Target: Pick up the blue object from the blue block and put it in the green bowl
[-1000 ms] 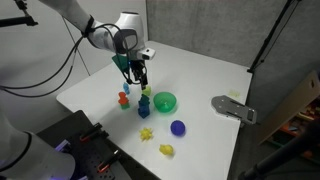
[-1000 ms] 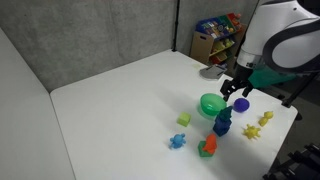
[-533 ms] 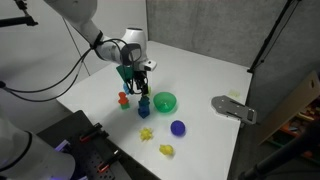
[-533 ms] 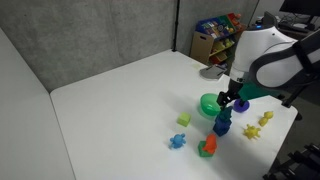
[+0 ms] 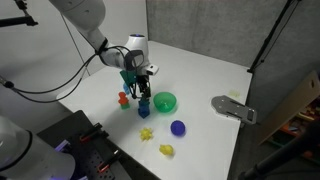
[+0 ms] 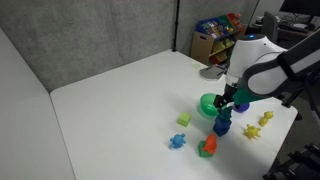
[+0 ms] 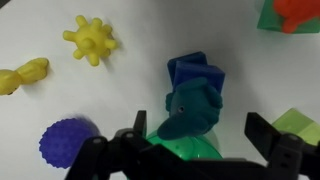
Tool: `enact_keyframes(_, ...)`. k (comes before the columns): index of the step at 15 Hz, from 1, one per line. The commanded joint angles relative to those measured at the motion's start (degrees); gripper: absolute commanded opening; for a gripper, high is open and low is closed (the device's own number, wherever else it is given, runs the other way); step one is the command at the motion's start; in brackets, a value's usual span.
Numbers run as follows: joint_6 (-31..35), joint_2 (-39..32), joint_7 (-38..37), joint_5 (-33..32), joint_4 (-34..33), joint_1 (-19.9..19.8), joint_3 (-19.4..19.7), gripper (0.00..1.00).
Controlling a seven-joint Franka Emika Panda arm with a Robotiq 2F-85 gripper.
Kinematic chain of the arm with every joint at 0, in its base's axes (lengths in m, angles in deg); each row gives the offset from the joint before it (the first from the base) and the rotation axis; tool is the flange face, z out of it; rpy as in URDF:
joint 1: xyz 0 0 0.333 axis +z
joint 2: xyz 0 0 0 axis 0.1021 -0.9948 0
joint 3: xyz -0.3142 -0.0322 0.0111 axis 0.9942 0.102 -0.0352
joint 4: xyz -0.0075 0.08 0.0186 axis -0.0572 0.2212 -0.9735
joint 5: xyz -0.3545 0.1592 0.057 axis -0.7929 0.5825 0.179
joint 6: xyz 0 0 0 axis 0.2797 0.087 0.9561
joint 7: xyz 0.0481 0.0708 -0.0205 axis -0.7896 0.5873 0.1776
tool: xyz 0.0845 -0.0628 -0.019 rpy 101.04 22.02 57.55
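Note:
In the wrist view the tiny blue-teal object (image 7: 190, 108) sits on top of the dark-blue cube (image 7: 197, 70). My gripper (image 7: 197, 130) is open, with one finger on each side of the teal object and not touching it. The bright-green bowl (image 7: 185, 152) lies right beside the cube and is partly hidden by the gripper body. In both exterior views the gripper (image 5: 142, 92) (image 6: 227, 107) hangs just over the cube (image 5: 143, 107) (image 6: 221, 126), next to the bowl (image 5: 165, 101) (image 6: 208, 103).
A dark-blue ball (image 5: 178, 127) (image 7: 65, 140), a yellow spiky piece (image 5: 146, 133) (image 7: 90, 38) and another yellow piece (image 5: 166, 150) lie near the table's front. A red piece (image 5: 124, 99), a green cube (image 6: 184, 120) and a light-blue piece (image 6: 177, 140) stand close by. A grey device (image 5: 234, 108) sits at the table edge.
The gripper has come down and moved slightly sideways, staying over the blue cube, with its fingers still open. The objects have not moved.

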Motion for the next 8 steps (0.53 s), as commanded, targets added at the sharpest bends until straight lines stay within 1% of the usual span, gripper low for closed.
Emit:
enact_keyframes(1,-0.6,-1.9,-1.0,-0.6,-2.1,1.3,1.6,0.74)
enact_keyframes(5,-2.4,-1.7,-0.1,0.9,-2.3,1.1,1.2,0.4)
enact_keyframes(7,-3.6,-0.1,-0.2,1.6,-2.5,0.9,1.2,0.26)
enact_keyframes(8,-4.4,0.7,-0.5,1.7,-2.9,0.8,1.3,0.24)
